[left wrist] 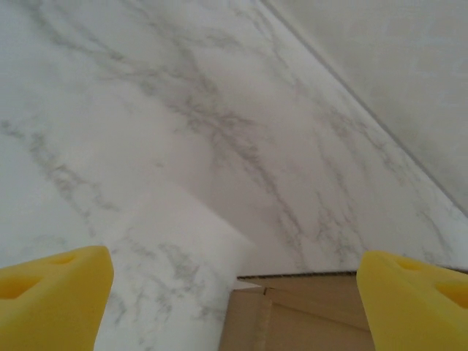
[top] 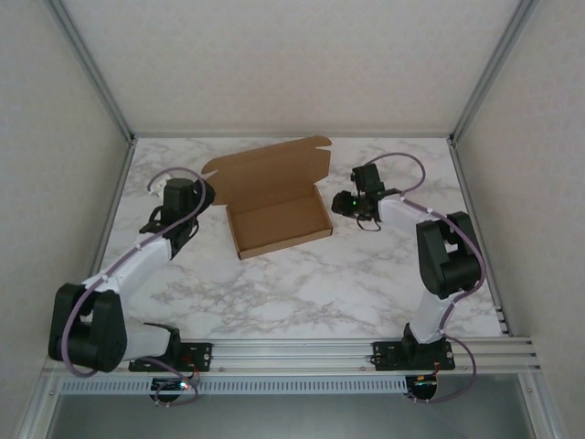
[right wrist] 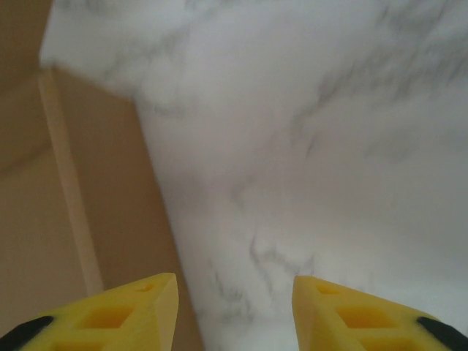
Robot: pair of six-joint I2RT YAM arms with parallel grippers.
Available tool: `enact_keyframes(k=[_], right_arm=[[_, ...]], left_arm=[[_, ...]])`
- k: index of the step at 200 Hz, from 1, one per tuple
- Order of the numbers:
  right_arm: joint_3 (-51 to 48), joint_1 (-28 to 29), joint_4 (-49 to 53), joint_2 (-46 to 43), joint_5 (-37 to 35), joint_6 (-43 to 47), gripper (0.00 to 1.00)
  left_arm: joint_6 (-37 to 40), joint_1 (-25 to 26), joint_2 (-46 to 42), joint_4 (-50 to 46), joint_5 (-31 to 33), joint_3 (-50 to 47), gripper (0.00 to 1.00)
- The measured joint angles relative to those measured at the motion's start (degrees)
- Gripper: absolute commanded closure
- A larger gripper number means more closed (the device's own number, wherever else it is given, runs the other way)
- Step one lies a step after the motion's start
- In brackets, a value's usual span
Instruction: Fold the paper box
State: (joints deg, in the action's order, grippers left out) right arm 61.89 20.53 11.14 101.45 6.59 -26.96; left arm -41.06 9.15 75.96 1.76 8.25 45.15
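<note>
Flanking the paper box (top: pixel 277 219) at mid-table, the left gripper (left wrist: pixel 234 292) and right gripper (right wrist: pixel 234 300) both have fingers apart and empty — the tray looks formed, with its lid (top: pixel 265 169) lying open behind, so closing likely comes next, which calls for getting under that far flap — no writing is readable.

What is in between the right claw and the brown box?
Nothing is there. Only a thin strip of bare marble table separates the right gripper from the paper box, as the top view shows.
</note>
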Motion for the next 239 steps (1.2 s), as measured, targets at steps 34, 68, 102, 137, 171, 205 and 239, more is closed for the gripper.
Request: enact_keyframes(k=[34, 68, 102, 137, 171, 205, 239], right_arm=[[-6.29, 4.61, -1.51, -4.81, 3.21, -1.62, 0.57], [-9.88, 9.09, -4.87, -10.21, 6.10, -0.55, 0.56], [-12.04, 7.30, -7.72, -18.43, 1.31, 4.96, 0.53], [-11.80, 4.35, -17.03, -18.47, -0.94, 17.94, 0.40], [-11.02, 0.04, -26.58, -13.73, 4.94, 31.89, 0.35], [-5.33, -4.13, -28.06, -6.82, 12.35, 41.24, 0.31], [2.93, -7.02, -26.80, -0.92, 20.44, 47.12, 0.33]], left_arm=[[2.58, 0.00, 6.36, 3.04, -4.48, 3.45, 0.14], [4.50, -0.79, 7.41, 3.04, -6.21, 4.00, 0.13], [5.31, -3.15, 0.28, 4.63, -7.61, -1.49, 0.17], [6.25, -3.23, -0.94, 4.20, -10.47, -3.06, 0.17], [7.72, -3.28, -3.43, 2.89, -7.15, -3.06, 0.16], [7.63, -4.94, -7.50, 4.31, -3.54, -3.04, 0.16], [5.22, -8.96, -5.35, 6.88, -2.84, -1.77, 0.16]])
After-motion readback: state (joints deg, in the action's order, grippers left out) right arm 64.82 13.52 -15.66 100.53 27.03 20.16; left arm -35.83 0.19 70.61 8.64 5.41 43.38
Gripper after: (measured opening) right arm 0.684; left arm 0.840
